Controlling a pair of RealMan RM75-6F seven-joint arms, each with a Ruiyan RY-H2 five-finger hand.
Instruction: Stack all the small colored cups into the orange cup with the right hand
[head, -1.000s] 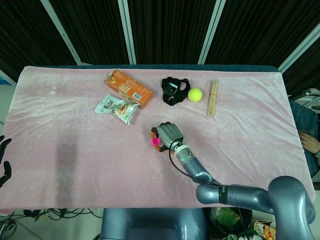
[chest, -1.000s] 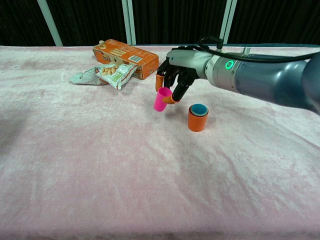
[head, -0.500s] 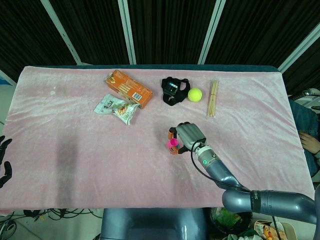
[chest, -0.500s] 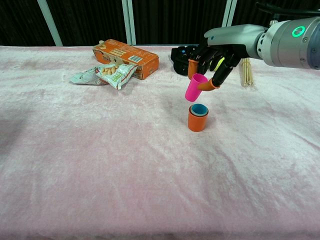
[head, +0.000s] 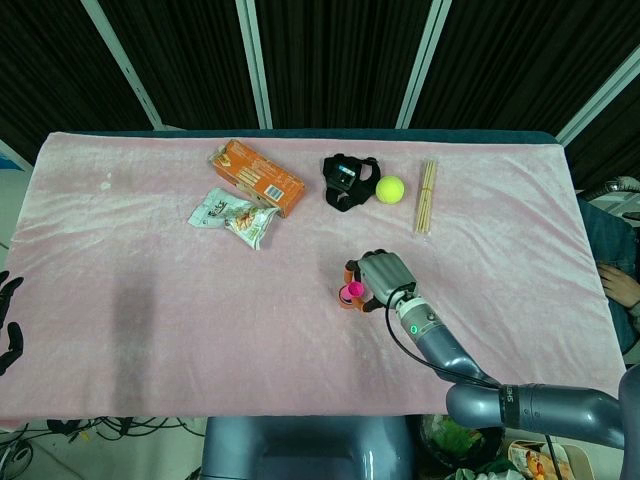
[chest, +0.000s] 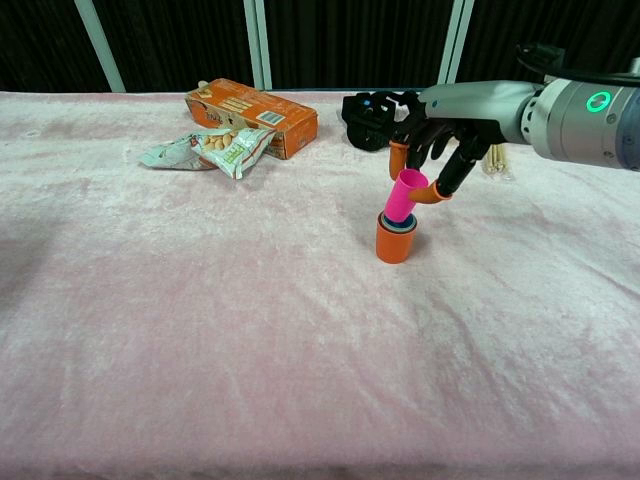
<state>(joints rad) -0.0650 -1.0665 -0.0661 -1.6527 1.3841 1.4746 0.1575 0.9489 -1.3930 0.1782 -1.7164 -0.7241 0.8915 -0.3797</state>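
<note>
Pink cup at the orange cup's mouth
Right hand pinches the tilted pink cup — its base inside the orange cup, above a blue cup's rim.

the light was bright, even and overhead, leaving the pink table cloth softly lit with a faint grey shadow patch at its left. behind the table the background stayed nearly black. both views were sharp; the head view bowed the table's edges slightly.
</note>
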